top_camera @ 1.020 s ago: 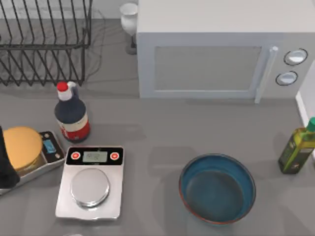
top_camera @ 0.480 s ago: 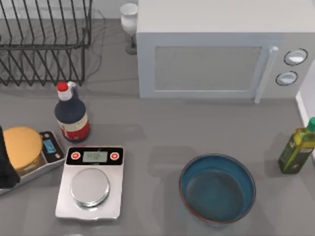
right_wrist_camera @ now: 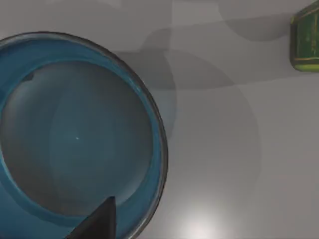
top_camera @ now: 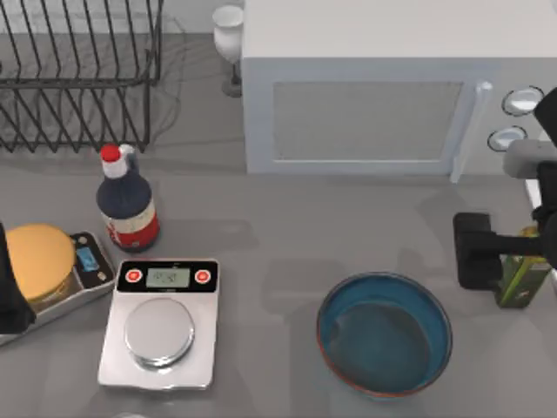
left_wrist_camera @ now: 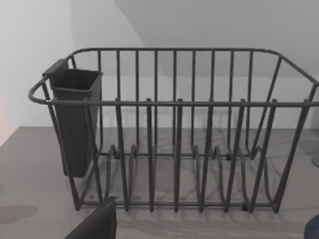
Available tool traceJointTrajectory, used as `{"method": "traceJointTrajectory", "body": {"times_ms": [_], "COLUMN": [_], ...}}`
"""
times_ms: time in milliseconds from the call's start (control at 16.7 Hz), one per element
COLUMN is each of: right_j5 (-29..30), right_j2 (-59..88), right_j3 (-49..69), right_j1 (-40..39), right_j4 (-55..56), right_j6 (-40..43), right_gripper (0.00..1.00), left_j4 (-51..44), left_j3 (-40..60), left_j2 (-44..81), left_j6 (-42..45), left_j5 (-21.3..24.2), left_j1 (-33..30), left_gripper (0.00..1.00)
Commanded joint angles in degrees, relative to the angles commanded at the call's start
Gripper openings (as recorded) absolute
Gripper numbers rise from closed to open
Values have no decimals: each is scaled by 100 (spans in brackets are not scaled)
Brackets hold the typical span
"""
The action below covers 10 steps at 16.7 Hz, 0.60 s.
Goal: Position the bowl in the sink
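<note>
We take the microwave [top_camera: 374,87] as our landmark. The bowl [top_camera: 385,334] sits upright on the grey table [top_camera: 278,235], in front of the microwave's middle and well apart from it, its teal inside bare. In our right wrist view the bowl [right_wrist_camera: 75,134] lies directly below the camera, with one dark fingertip [right_wrist_camera: 97,224] showing over its rim.

Our right gripper [top_camera: 474,252] hangs in front of the microwave's right end, just below its two round knobs [top_camera: 513,117], above and to the right of the bowl and not touching it. It partly covers the green oil bottle [top_camera: 522,279], whose corner also appears in our right wrist view [right_wrist_camera: 305,42]. We cannot tell whether its fingers are apart or together.

Our left arm [top_camera: 10,296] sits at the table's left edge, far to the left of the microwave, beside a small scale carrying a yellow disc [top_camera: 36,259]. We cannot tell its finger state either. Its wrist camera faces the black wire dish rack [left_wrist_camera: 174,134], which stands left of the microwave [top_camera: 78,74].

Also left of the microwave, toward the front, stand a dark sauce bottle [top_camera: 127,202] and a white kitchen scale [top_camera: 162,320]. A small white goblet [top_camera: 230,35] stands at the microwave's back left corner.
</note>
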<state>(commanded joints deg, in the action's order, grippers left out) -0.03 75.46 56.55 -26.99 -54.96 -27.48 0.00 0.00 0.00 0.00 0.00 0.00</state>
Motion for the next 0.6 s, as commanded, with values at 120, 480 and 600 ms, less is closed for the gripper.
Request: {"method": "traceJointTrajectory", "body": {"times_ms": [120, 480, 600], "right_j5": [-1, 5, 5], "right_j2": [736, 1852, 1852], "right_j3": [605, 1564, 1564], "right_j1": [-276, -698, -698], "right_j4": [-542, -1326, -1326], "right_j6": [-284, -713, -713], "right_gripper": [100, 100, 100], "left_j4": [0, 0, 0], "left_j3": [0, 0, 0], "left_j2": [0, 0, 0], "left_j6": [0, 0, 0], "left_j5": [0, 0, 0], "left_j1": [0, 0, 0], "left_gripper": [100, 100, 100]}}
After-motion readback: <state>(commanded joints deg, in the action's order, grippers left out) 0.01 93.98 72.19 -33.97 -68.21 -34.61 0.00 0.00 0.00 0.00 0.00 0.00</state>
